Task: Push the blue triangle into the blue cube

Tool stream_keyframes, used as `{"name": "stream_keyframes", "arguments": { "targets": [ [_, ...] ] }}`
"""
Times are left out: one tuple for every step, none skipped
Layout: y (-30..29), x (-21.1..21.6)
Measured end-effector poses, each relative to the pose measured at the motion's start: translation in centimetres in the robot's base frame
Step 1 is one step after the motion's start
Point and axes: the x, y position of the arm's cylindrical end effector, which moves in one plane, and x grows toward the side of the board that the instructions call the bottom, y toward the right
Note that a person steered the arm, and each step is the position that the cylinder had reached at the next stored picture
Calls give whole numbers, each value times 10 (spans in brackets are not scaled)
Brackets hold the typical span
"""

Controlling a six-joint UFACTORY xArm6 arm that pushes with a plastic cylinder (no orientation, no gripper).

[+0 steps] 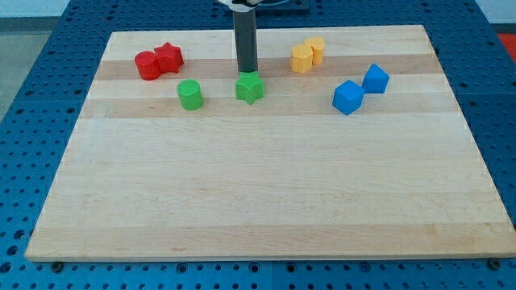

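Two blue blocks lie touching at the view's right. The lower left one (348, 97) looks like the blue cube. The upper right one (376, 78) looks like the blue triangle, though the shapes are hard to make out. My tip (247, 71) is near the board's top middle, right behind a green star-like block (250, 88), and seems to touch its top edge. My tip is well to the left of both blue blocks, with bare board between.
A green round block (190, 94) lies left of the green star. Two red blocks (147, 65) (168, 57) touch at the top left. Two yellow blocks (301, 58) (315, 50) touch right of my rod. The wooden board (258, 201) lies on a blue perforated table.
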Motion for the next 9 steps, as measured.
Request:
{"name": "stream_keyframes", "arguments": {
  "targets": [
    [39,-2],
    [66,27],
    [51,37],
    [18,33],
    [-17,33],
    [-34,33],
    [-34,33],
    [-34,33],
    [24,33]
  ]
}}
